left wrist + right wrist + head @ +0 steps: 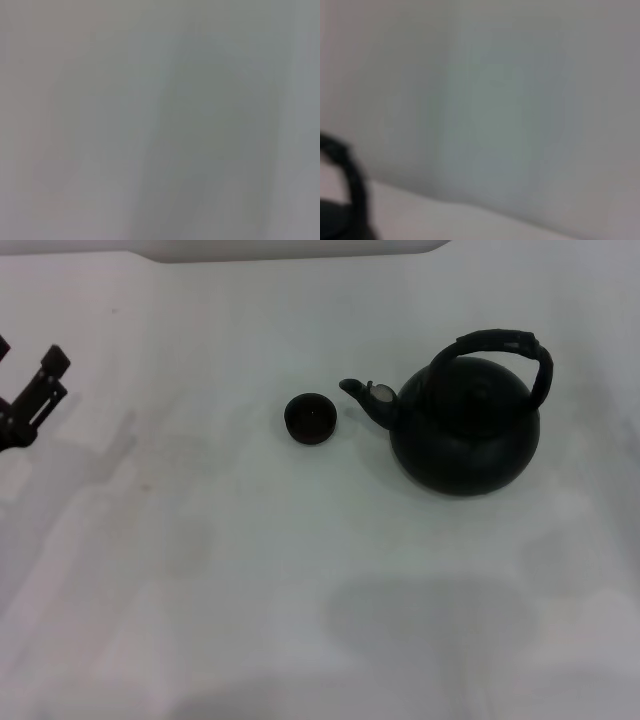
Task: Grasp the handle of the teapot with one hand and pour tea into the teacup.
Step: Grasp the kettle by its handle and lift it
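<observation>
I see the large round matte-black teapot (465, 430) upright on the white table (250, 590), its thick black arched handle (497, 352) spanning the top with nothing gripping it. Just off the spout tip sits the tiny black handleless teacup (310, 419), apart from the pot. Far from the teapot, at the frame edge past the cup, the left gripper (28, 400) is cut off; its claw stands open. My right wrist view catches only a blurred slice of the handle (350, 175); the left wrist view is featureless grey.

I see the teacup (310, 419) on the worktop (250, 580), just left of the teapot (465, 425), whose spout (362, 394) points at it.
</observation>
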Controlling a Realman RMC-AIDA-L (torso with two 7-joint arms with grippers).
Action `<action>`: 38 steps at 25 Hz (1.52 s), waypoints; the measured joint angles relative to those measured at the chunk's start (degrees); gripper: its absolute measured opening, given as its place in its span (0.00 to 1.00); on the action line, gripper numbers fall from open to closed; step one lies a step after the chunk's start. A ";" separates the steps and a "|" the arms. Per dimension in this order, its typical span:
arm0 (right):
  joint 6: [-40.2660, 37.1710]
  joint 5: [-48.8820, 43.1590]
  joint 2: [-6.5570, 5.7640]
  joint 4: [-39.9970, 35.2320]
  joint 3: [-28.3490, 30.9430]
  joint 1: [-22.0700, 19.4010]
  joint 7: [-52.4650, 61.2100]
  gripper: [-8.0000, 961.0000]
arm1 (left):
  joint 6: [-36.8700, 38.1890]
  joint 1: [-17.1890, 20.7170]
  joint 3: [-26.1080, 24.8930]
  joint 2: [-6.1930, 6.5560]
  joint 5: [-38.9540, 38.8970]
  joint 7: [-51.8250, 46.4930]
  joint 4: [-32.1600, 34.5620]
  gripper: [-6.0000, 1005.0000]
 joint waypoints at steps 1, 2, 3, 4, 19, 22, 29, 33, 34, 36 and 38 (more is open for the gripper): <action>-1.48 0.14 0.13 1.23 -2.37 -0.59 0.01 0.86 | -0.45 0.05 -0.01 0.00 0.00 0.61 -0.50 0.78; -2.52 0.43 0.18 1.92 -4.23 -0.88 0.02 0.86 | -0.77 0.08 -0.04 0.00 -0.02 0.96 -0.82 0.78; -3.25 1.06 0.19 2.45 -6.35 -1.02 0.00 0.86 | -1.25 0.12 -0.05 0.00 -0.06 1.52 -1.33 0.77; -3.40 1.74 0.15 2.49 -7.76 -1.05 -0.07 0.86 | -1.74 0.14 -0.08 0.03 -0.13 2.12 -1.83 0.77; -2.99 4.38 0.09 2.59 -16.19 1.09 -0.33 0.86 | -5.42 1.60 -0.06 -0.17 -0.34 5.70 -4.47 0.77; -2.98 4.87 -0.01 2.36 -16.52 2.84 0.17 0.86 | -6.12 1.62 -0.13 -0.19 -0.63 5.54 -4.53 0.77; -3.21 7.24 -0.12 2.24 -18.62 4.19 -0.07 0.86 | -6.43 1.75 -0.18 -0.01 -0.65 5.53 -4.73 0.77; -3.41 7.33 -0.14 1.59 -18.89 4.24 -0.20 0.86 | -6.70 2.21 -0.85 0.04 -0.59 5.44 -4.55 0.77; -3.42 7.33 -0.12 1.56 -18.89 4.24 -0.22 0.86 | -6.77 2.24 -1.10 0.03 -0.54 5.44 -4.62 0.77; -3.44 7.34 -0.09 1.51 -18.91 4.25 -0.29 0.86 | -7.06 2.33 -1.52 0.03 -0.44 5.46 -4.82 0.77; -3.45 7.34 -0.08 1.46 -18.91 4.25 -0.36 0.81 | -7.52 2.37 -1.55 0.03 -0.43 5.54 -5.05 0.77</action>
